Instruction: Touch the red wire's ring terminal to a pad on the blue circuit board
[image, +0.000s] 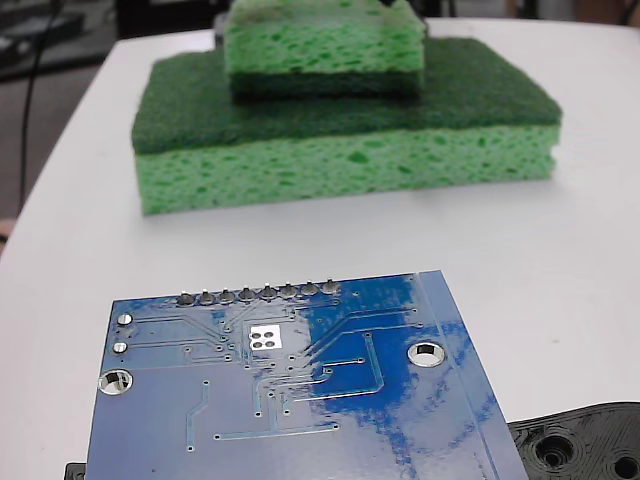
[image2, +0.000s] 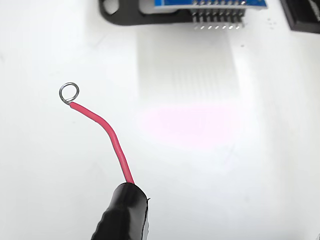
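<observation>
The blue circuit board (image: 300, 410) lies flat at the bottom of the fixed view. Its pad (image: 266, 338), a silvery square with four dark holes, sits just below the row of solder points (image: 258, 294). Nothing touches the pad. In the wrist view the red wire (image2: 107, 132) rises from a thick black sleeve (image2: 125, 212) at the bottom edge and bends up to the left. The ring terminal (image2: 69, 92) at its tip hangs over bare white table, far short of the board's edge (image2: 210, 4) at the top. No gripper fingers show in either view.
Two stacked green sponges (image: 340, 150) stand on the white table behind the board. A black plastic piece with holes (image: 585, 445) lies at the board's right corner. In the wrist view a black frame (image2: 130, 12) and header pins (image2: 217, 25) border the board.
</observation>
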